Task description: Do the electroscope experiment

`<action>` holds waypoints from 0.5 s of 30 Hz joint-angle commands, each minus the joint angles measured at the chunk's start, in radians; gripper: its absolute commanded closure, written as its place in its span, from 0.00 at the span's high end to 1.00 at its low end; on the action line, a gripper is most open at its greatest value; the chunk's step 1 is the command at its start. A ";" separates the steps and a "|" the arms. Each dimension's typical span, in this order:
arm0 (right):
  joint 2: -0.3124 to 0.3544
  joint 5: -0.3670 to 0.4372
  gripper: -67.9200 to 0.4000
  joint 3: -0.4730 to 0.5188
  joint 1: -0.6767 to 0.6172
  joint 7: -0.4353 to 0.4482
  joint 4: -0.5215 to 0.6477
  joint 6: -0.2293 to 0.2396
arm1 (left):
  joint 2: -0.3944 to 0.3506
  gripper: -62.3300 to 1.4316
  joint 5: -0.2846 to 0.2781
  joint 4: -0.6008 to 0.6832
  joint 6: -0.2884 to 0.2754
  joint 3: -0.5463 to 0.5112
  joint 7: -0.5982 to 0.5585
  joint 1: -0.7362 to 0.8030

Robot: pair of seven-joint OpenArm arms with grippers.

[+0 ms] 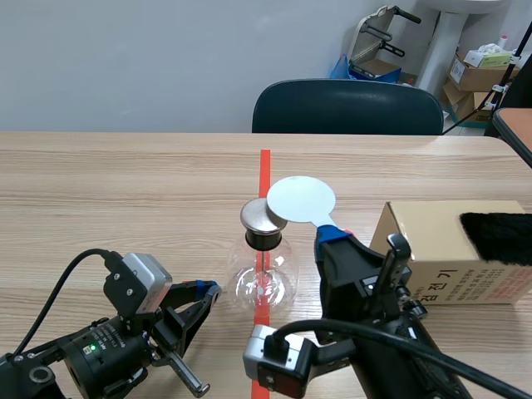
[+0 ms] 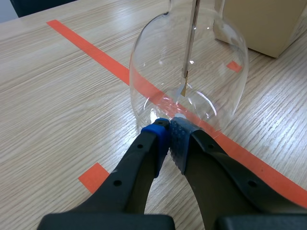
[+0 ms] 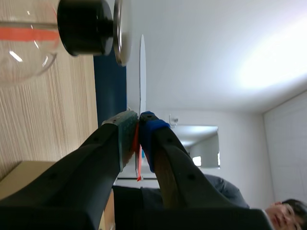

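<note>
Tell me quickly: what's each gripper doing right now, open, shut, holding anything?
Left gripper: shut on nothing, tips at the base of the glass flask.
Right gripper: shut on the handle of the disc paddle.

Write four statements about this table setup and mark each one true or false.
1. The right hand is shut on the paddle. True.
2. The left hand grips the flask. False: it is shut on nothing, with its tips at the flask's base.
3. The paddle is held close to the flask's metal cap. True.
4. The black fur lies on the table. False: it lies on the box.
</note>
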 commanded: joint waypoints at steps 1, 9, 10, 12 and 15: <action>0.011 -0.002 0.02 0.002 0.008 0.019 0.010 -0.011 | 0.005 0.06 0.002 0.011 -0.002 -0.004 -0.013 0.000; 0.011 -0.002 0.02 0.002 0.010 0.129 0.010 -0.011 | 0.005 0.06 0.002 0.011 -0.002 -0.004 -0.013 0.000; 0.011 -0.002 0.02 0.002 0.010 0.139 0.010 -0.011 | 0.005 0.06 0.005 0.011 -0.002 -0.004 -0.013 0.000; 0.011 -0.002 0.02 0.002 0.010 0.156 0.010 -0.011 | 0.005 0.06 0.005 0.011 -0.002 -0.004 -0.013 0.000; 0.011 -0.002 0.02 0.002 0.010 0.166 0.010 -0.011 | 0.005 0.06 0.005 0.011 -0.002 -0.004 -0.013 0.000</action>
